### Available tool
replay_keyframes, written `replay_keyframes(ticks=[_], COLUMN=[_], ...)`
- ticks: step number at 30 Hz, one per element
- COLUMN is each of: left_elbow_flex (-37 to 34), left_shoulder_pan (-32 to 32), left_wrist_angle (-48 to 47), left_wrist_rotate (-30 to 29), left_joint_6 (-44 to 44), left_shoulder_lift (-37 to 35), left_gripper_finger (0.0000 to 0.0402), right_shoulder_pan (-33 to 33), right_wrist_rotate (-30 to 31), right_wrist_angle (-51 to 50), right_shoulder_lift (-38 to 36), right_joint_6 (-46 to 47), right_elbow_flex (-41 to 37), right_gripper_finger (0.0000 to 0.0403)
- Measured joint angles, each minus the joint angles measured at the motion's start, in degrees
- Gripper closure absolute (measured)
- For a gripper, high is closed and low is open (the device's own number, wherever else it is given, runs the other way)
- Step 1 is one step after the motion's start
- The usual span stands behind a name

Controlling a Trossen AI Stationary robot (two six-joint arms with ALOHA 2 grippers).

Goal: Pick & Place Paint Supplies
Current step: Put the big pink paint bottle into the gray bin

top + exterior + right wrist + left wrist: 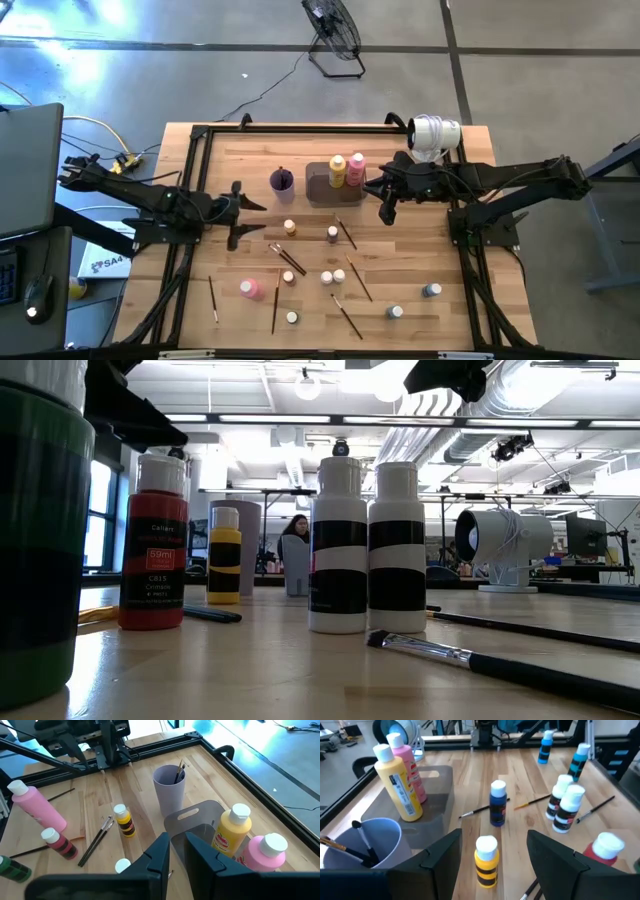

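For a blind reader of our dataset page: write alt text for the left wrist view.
The left gripper hangs open over a wooden table, its dark fingers either side of a small yellow bottle with a white cap. Beyond stands a small blue bottle; to one side, tall yellow and pink bottles stand in a grey tray near a purple cup holding brushes.

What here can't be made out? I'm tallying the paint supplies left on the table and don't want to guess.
- Purple cup, left wrist view: the brushes' lower ends are hidden by its wall.
- Grey tray, right wrist view: its near part is hidden behind the right gripper.
- Green bottle, low view: cut off by the edge.
- Small bottles, high view: too small to read labels.
- Red bottle, left wrist view: partly behind the left gripper.
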Motion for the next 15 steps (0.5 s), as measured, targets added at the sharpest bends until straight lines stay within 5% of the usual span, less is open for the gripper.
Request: replay_keyframes(ticks=[15], left_elbow_flex=[0.0], left_shoulder_pan=[0.0], left_wrist_angle=[0.2], left_wrist_rotate=[2.0], left_joint_6=[-0.5], left_shoulder_lift=[2.5], left_gripper_finger=[0.0181], right_shoulder_pan=[0.0], right_wrist_rotate=[0.0], right_wrist_angle=[-0.4], right_shoulder_lift=[0.0], right_joint_6=[-1.5], right_elbow_flex=[0.0], right_gripper_finger=[0.0355])
